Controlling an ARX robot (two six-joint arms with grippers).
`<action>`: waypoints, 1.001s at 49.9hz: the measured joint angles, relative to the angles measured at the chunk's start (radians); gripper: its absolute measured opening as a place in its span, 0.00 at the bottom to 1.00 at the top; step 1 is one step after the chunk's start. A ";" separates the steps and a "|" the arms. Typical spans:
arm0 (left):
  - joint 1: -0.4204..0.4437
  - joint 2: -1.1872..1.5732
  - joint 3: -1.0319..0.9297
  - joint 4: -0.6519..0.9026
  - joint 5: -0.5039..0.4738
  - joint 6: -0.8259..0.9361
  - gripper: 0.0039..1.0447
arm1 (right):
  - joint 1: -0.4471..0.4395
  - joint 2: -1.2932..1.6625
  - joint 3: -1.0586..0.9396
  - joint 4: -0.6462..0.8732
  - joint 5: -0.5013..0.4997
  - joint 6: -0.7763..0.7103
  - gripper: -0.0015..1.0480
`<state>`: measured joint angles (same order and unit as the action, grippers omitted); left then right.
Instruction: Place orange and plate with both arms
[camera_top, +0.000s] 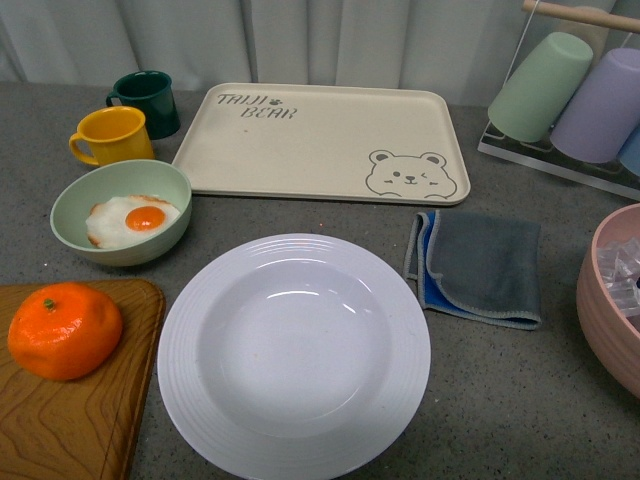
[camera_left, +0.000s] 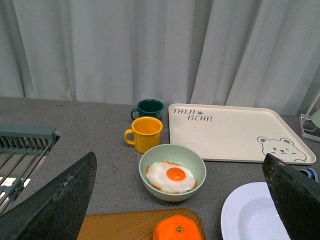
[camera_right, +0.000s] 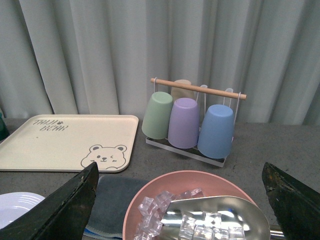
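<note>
"Plate (camera_top: 294, 355) first: where is it?"

"Just in front of the bear tray (camera_top: 320, 140), on the worktop (camera_top: 500, 400), empty and untouched."

"And the orange (camera_top: 64, 330)?"

"Also in front of the tray, but out past its left corner, lying on a wooden board (camera_top: 90, 430), apart from the plate."

"The claws?"

"Left claw (camera_left: 178, 157) and right claw (camera_right: 179, 167) each have fingers spread wide with nothing between them; neither shows in the front view."

"So nothing's begun?"

"I'd judge it the opening reach. Next the left claw should come down over the orange, while the right takes the plate's rim, thin and glossy, so it wants a careful pinch."
</note>
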<state>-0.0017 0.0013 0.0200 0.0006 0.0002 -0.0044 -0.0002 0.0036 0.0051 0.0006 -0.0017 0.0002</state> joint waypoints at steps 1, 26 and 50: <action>0.000 0.000 0.000 0.000 0.000 0.000 0.94 | 0.000 0.000 0.000 0.000 0.000 0.000 0.91; 0.000 0.000 0.000 0.000 0.000 0.000 0.94 | 0.000 0.000 0.000 0.000 0.000 0.000 0.91; 0.000 0.048 0.036 -0.101 0.019 -0.039 0.94 | 0.000 0.000 0.000 0.000 0.000 0.000 0.91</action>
<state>-0.0017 0.0498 0.0563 -0.1009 0.0189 -0.0433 -0.0002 0.0036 0.0051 0.0006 -0.0017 0.0002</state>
